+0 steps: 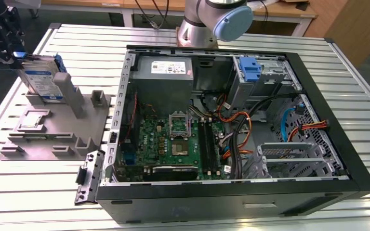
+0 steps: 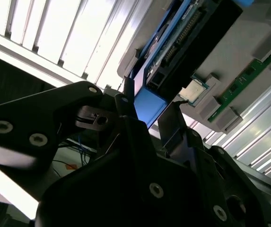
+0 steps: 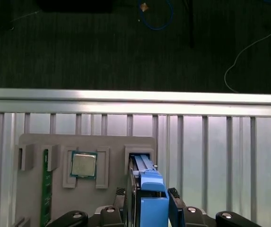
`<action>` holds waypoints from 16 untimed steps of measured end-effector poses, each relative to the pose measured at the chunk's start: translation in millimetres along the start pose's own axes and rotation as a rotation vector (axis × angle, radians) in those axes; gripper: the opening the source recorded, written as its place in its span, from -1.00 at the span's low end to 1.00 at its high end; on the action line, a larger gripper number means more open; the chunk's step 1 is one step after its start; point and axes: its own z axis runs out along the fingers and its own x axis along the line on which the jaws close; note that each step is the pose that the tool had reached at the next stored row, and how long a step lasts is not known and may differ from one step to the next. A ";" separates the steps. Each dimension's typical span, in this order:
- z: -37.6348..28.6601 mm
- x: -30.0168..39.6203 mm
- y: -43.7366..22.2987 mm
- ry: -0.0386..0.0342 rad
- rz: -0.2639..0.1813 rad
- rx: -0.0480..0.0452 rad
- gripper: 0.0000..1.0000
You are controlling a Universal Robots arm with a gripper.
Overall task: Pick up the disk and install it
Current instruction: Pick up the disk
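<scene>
Slatted table (image 1: 95, 41) — jaws clamped on disk (image 1: 42, 83), partly hidden behind grey holder post (image 1: 70, 95).

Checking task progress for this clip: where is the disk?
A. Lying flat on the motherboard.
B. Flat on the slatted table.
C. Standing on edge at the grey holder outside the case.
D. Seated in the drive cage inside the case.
C: the disk stands on edge at the grey holder, to the exterior view's left of the computer case.
</scene>
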 end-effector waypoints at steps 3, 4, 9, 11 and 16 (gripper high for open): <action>3.8 0.5 0.6 -0.0004 0.000 0.0003 -0.05; 4.9 0.5 0.7 -0.0004 0.000 0.0003 -0.05; 7.1 0.6 0.7 -0.0005 0.004 0.0004 -0.05; 7.8 0.6 0.6 -0.0008 0.017 0.0010 -0.05; 9.6 0.6 0.5 -0.0014 0.041 0.0021 -0.05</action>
